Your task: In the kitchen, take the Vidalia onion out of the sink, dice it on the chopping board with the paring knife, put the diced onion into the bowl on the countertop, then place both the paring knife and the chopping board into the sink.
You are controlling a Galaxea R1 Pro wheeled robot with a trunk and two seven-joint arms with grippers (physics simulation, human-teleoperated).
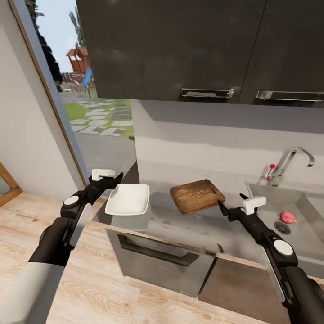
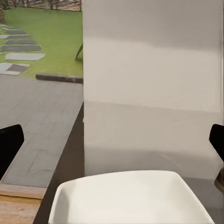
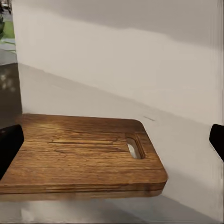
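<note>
Grey countertop holds the bowl and chopping board; the left gripper and right gripper are wide open, holding nothing.

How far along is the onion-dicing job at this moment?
Nothing looks done yet. The Vidalia onion lies whole in the sink beside the drain. The chopping board and bowl sit bare on the countertop. The left gripper hovers open by the bowl and the right gripper open by the board, both empty. Fetching, dicing, filling the bowl and putting knife and board in the sink remain.
</note>
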